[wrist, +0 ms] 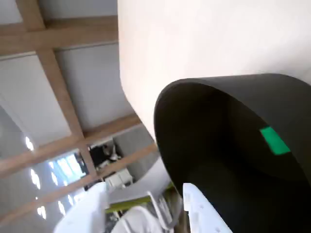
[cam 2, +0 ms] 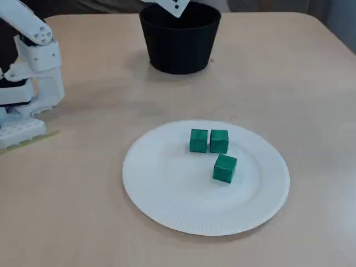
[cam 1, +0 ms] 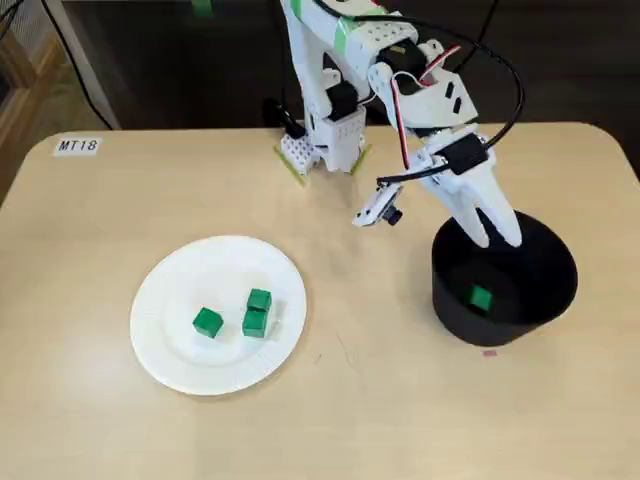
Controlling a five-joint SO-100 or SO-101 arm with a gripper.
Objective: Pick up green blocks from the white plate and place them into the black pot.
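I see gripper [cam 1: 494, 238] open, empty, over black pot [cam 1: 450, 312]; green block [cam 1: 481, 297] inside, three green blocks [cam 1: 254, 323] on white plate [cam 1: 178, 345].

A beige table [cam 1: 100, 420] carries a white plate [cam 1: 175, 275], black pot [cam 1: 447, 305] and arm base [cam 1: 322, 150].

Arm [cam 1: 325, 60]: white shell, black motors [cam 1: 342, 98].
Gripper [cam 1: 497, 240]: white, tapered, smooth.
Cables [cam 1: 519, 90]: black loop, red wires [cam 1: 399, 115] above gripper.
Tape [cam 1: 345, 35]: green band.
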